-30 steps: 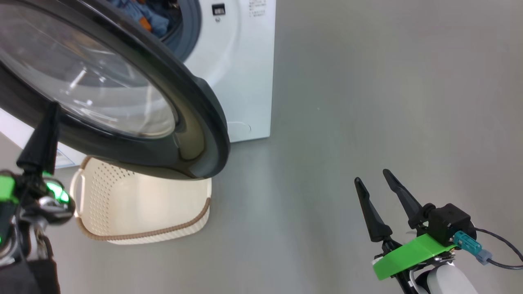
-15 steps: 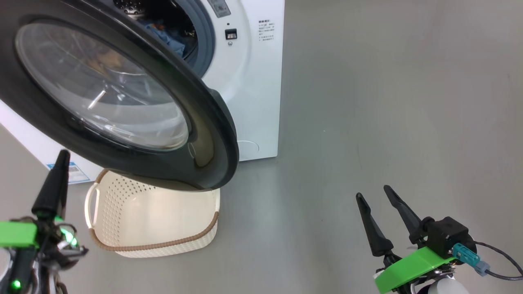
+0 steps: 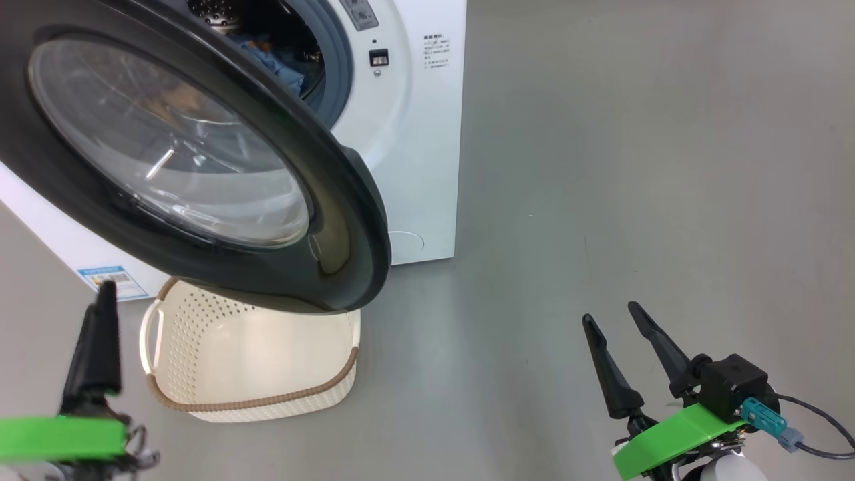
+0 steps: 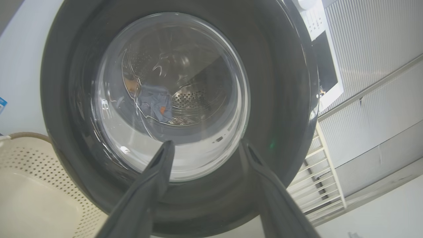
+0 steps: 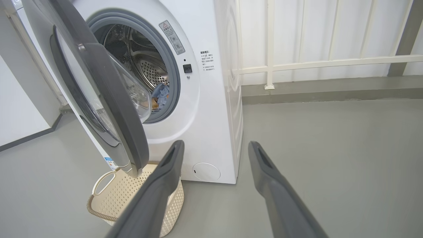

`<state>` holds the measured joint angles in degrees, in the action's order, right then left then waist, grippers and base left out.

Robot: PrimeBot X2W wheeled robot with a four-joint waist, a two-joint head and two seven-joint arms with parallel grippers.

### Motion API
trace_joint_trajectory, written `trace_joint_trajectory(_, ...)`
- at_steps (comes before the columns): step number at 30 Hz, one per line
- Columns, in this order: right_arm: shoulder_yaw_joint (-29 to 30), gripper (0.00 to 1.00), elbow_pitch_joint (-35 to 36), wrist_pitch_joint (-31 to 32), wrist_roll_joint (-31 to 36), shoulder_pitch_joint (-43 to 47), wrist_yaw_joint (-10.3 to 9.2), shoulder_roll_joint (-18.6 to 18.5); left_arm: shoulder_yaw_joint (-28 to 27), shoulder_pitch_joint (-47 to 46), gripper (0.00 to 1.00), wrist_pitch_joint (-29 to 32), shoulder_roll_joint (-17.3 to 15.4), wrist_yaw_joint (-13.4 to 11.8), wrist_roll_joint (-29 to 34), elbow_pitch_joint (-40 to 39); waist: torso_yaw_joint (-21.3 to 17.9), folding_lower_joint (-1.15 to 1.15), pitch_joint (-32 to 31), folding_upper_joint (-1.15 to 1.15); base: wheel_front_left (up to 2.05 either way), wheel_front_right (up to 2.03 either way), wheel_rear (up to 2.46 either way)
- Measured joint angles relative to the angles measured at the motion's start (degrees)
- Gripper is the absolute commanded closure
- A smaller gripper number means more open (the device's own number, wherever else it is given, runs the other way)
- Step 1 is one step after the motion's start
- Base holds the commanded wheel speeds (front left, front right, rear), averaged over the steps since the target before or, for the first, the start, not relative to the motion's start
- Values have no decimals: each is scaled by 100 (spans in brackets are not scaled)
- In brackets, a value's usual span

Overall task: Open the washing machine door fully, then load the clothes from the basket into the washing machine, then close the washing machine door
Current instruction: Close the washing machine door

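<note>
The washing machine [image 3: 414,147] stands at the upper left with its black-rimmed washing machine door [image 3: 200,167] swung partway out over the basket [image 3: 267,374]. Light-blue clothes [image 3: 267,57] lie inside the drum; through the door glass the clothes [image 4: 153,102] show as well. The part of the basket's inside that shows holds nothing. My left gripper [image 4: 206,143] is open, pointing at the door's outer face from below and apart from it; one of its fingers [image 3: 97,347] rises at the lower left. My right gripper [image 3: 611,321] stands open over bare floor, far right of the machine.
Grey floor [image 3: 634,167] spreads to the right of the machine. A white railing [image 5: 271,62] and a wall run behind it. The door [image 5: 109,109] overhangs the basket [image 5: 112,198], covering its far end.
The head camera shifted at first. My left gripper has dropped down and away from the door's rim. The right gripper and the basket have stayed put.
</note>
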<state>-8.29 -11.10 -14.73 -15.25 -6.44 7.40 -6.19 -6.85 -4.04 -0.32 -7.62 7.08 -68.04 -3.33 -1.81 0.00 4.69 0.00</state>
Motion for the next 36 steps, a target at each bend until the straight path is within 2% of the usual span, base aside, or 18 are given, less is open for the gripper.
trace_joint_trajectory(4,-7,0,8,0,0,1,0,1,653,262,0,-1106,-677,1,1427,315,1,0,-14,0,0,0,0)
trace_joint_trajectory(6,-1,0,12,0,-1,1,0,8,779,316,0,-1339,-822,1,2000,547,-1,0,-27,0,0,0,0)
trace_joint_trajectory(9,2,0,24,0,-1,9,0,10,767,315,0,-1406,-799,11,2752,714,-7,0,-38,0,0,0,0)
trace_joint_trajectory(19,15,0,73,0,-2,55,0,24,145,484,0,-1432,-216,26,4899,513,-32,0,24,0,0,0,0)
trace_joint_trajectory(24,24,0,82,0,-2,55,0,27,98,723,0,-1432,27,26,5523,401,-39,0,57,0,0,0,0)
trace_joint_trajectory(29,24,0,89,0,-2,55,0,29,2,903,0,-1432,259,26,5790,371,-69,0,44,0,0,0,0)
trace_joint_trajectory(36,35,0,119,0,1,55,0,27,-125,1011,0,-1432,375,26,6021,352,-92,0,34,0,0,0,0)
